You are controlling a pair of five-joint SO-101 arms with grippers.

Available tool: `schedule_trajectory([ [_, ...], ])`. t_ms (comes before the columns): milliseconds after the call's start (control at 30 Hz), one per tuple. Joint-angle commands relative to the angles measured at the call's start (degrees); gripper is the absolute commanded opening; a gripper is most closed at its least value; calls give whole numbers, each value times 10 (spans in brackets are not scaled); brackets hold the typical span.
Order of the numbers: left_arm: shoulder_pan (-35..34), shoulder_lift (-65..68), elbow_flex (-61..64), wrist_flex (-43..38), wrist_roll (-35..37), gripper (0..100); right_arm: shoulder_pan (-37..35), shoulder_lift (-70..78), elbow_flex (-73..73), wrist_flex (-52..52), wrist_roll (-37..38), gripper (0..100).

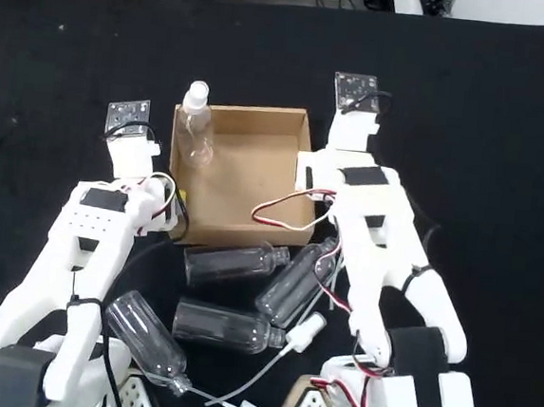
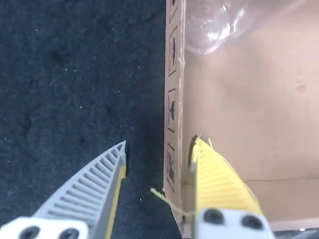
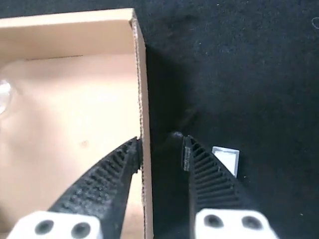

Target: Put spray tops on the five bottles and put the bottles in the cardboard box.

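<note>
The cardboard box [image 1: 246, 177] stands open on the black table between my two arms. One clear bottle [image 1: 195, 125] with a white spray top stands upright in its far left corner; its base [image 2: 219, 25] shows above the box floor. Several uncapped clear bottles [image 1: 233, 262] lie on the table in front of the box. Two loose spray tops [image 1: 304, 332] with tubes lie among them. My left gripper [image 2: 157, 149] is open astride the box's left wall [image 2: 174, 99], yellow finger inside. My right gripper [image 3: 160, 144] is open astride the right wall [image 3: 141, 74].
Red and white cables [image 1: 285, 214] hang from the right arm over the box's near right corner. A small white square [image 3: 225, 159] lies on the table just outside the box's right wall. Black cloth stretches beyond the box on both sides.
</note>
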Motion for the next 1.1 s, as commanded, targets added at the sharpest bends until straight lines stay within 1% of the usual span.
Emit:
schedule_trajectory([
  [0,-4,-24,-6,4,-4,182,-24,-39,0,6,5,135],
  [800,-5,-24,5,6,-4,156,-26,-36,10,11,1,131],
  [1067,-26,-25,6,7,-3,152,-24,-41,18,4,-19,131],
])
